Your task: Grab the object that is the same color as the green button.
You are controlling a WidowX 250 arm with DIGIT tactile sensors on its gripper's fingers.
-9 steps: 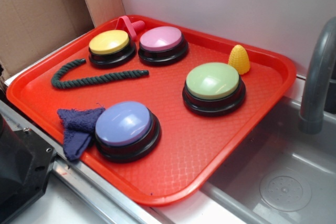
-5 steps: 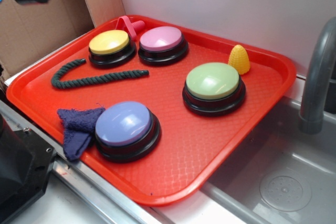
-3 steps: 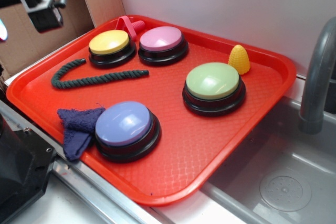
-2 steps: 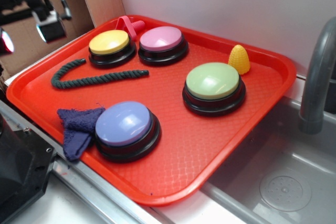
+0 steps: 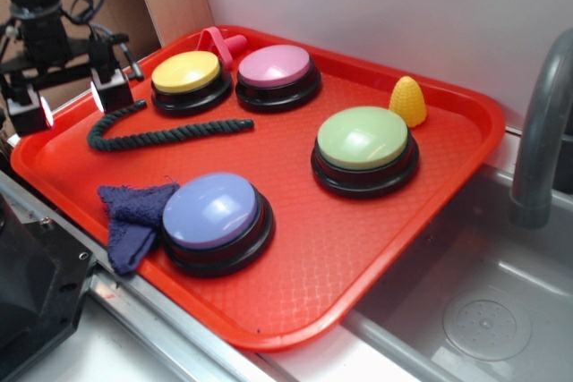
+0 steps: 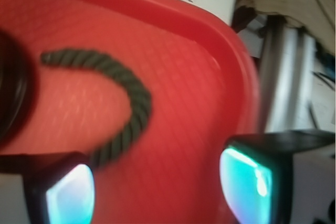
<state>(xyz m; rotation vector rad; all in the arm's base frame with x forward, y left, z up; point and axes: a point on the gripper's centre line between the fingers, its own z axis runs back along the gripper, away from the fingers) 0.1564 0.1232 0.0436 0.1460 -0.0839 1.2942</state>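
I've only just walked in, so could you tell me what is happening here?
The robot's gripper hangs open above the left end of the red tray, near the bent end of the dark green rope. The rope lies flat on the tray, untouched. The pale green button it matches sits across the tray.

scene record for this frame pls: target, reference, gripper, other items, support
target: dark green rope, curved, lying flat on the tray, ungrasped
reference: green button, right half of the tray
gripper: open, above the rope's bent left end, near the tray's left edge
other items: yellow button, pink button, lavender button, blue cloth, yellow corn toy
support: red tray beside a sink
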